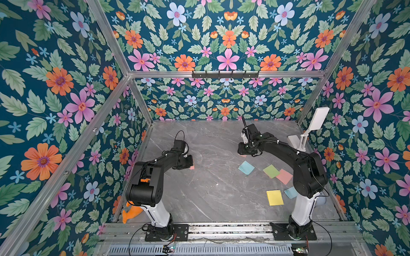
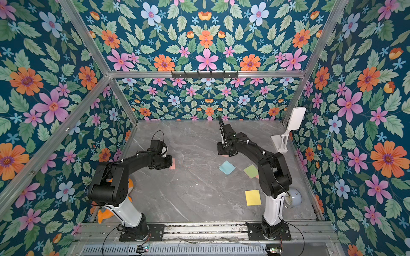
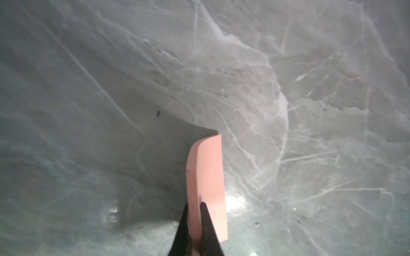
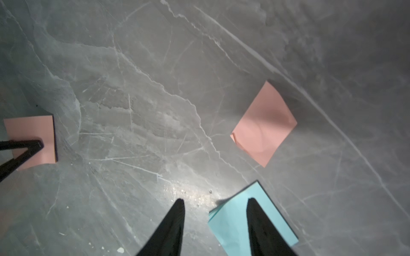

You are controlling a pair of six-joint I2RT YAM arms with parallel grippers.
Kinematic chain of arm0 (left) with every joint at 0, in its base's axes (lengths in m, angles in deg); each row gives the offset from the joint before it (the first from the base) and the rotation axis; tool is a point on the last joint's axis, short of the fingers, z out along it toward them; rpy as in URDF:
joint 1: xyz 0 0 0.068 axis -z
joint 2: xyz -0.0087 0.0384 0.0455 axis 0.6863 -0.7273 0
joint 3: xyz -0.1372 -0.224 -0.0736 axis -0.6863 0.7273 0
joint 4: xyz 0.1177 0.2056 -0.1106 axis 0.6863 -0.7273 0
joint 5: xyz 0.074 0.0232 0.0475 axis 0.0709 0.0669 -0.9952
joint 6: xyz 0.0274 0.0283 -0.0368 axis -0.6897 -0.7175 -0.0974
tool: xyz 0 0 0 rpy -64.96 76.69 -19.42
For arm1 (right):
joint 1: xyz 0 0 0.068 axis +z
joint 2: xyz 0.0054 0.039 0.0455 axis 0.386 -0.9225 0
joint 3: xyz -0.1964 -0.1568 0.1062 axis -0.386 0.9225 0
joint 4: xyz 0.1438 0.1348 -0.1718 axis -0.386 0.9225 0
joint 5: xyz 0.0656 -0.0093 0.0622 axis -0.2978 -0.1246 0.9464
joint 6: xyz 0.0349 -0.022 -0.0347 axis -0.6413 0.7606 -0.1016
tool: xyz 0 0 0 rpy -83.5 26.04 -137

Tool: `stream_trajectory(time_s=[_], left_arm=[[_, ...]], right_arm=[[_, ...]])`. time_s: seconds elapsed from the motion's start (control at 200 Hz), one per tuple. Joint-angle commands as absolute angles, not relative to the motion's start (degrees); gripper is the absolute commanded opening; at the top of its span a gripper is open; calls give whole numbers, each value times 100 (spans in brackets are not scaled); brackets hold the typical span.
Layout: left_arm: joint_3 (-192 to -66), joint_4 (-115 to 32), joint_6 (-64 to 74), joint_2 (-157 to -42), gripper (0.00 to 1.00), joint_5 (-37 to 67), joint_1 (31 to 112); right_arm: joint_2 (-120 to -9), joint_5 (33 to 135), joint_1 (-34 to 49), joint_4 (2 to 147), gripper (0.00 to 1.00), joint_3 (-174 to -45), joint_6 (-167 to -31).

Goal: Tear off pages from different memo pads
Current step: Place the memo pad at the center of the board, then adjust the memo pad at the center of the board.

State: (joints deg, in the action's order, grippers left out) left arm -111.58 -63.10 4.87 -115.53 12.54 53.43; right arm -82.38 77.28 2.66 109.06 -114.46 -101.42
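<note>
Grey marble tabletop [image 1: 210,195], boxed in by floral-print walls [image 1: 226,44]. L gripper [image 3: 194,205]: clamped on one edge of pink memo pad [image 3: 208,172], one finger each side. Pad seen edge-on in L wrist view, free end slightly curved, shadow on tabletop beneath; contact w/ table not discernible. In both top views, only a pink corner visible at L arm tip, left-centre of table. R gripper [image 4: 215,199]: jaws spread wide, nothing between, poised over tabletop right of centre. Blue sticky-note square [image 4: 233,223]: flat on table, partly behind one R finger in R wrist view; pad vs. single sheet not discernible. Pink page [image 4: 264,126]: loose on table, lightly creased, near blue square but not touching, well apart from pink memo pad. Front-right zone, top view: green square [image 1: 271,171] overlapping pink square [image 1: 284,176]; yellow square [image 1: 274,197] nearer front; second blue square [image 1: 290,192] beside it, partly hidden by R arm. White folding stand [image 1: 319,117]: upright, far-right corner. Orange plush [image 1: 131,215]: front-left edge, behind L arm base.
</note>
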Motion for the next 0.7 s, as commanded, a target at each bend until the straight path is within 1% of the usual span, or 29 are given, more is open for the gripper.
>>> stream_trajectory(time_s=[0.0,0.065,0.17,0.22,0.335,0.445,0.57,0.695], left_arm=[[-11286,-7253,337,-11717,27,-234,5327],[-11325,-7355,372,-11622,34,-482,5331],[-11334,-7352,406,-11277,41,-324,5369],[-11326,-7366,422,-11102,43,-285,5387],[-11299,-7401,504,-10721,45,-293,5471],[-11288,-7398,635,-10409,45,-388,5736],[-11279,-7143,805,-10232,45,-202,6373],[-11408,-6906,968,-10408,44,103,7040]], right_arm=[[-7932,7753,152,10722,47,-10851,-10531],[-7783,7886,11,10588,47,-10453,-10641],[-7713,8153,-241,10481,47,-10129,-10732],[-7770,8295,-345,10473,48,-10107,-10789],[-7969,8317,-429,10427,49,-10180,-10839],[-8259,8389,-428,10350,48,-10279,-10850],[-8549,8227,-258,10384,48,-10467,-10678],[-8745,8280,63,10457,47,-10656,-10524]])
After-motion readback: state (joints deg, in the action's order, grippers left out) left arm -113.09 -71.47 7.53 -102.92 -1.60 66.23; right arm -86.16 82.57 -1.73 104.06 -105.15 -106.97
